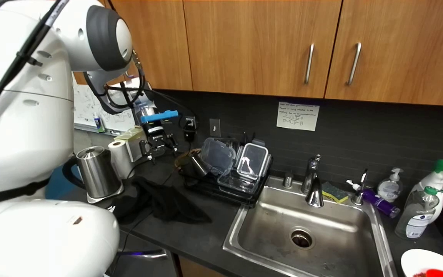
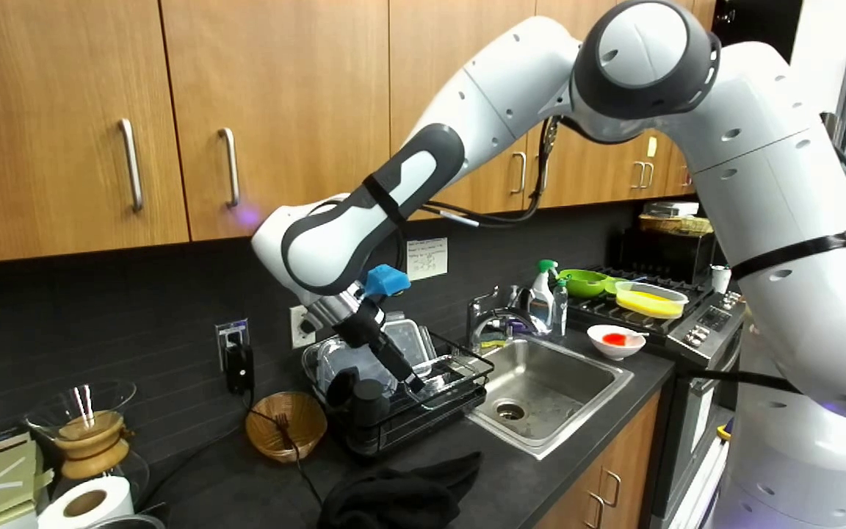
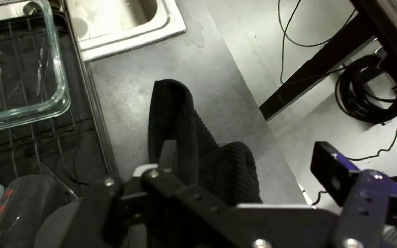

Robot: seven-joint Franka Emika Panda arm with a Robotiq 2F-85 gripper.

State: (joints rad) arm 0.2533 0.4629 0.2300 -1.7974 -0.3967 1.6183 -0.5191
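Observation:
My gripper (image 3: 250, 162) is open, its fingers wide apart and nothing held between them in the wrist view. Below it a crumpled black ribbed cloth (image 3: 229, 168) lies on the grey counter; a gap separates them in an exterior view, where the cloth (image 1: 164, 202) is lower than the gripper (image 1: 163, 154). A black dish rack (image 2: 423, 433) is close by, holding clear containers (image 1: 253, 161). The wrist view shows a glass dish (image 3: 59, 93) in that rack and a dark cylinder with red marks (image 3: 16, 206) at lower left. A blue piece (image 1: 160, 116) is mounted on the wrist.
Beside the rack is the steel sink (image 1: 302, 215) with its faucet (image 1: 313, 181). A kettle (image 1: 98, 173), a paper roll (image 1: 119, 157) and a wicker basket (image 2: 287, 426) stand around the arm's end. Wooden cabinets (image 1: 260, 46) hang above. The counter's front edge drops to the floor (image 3: 253, 44).

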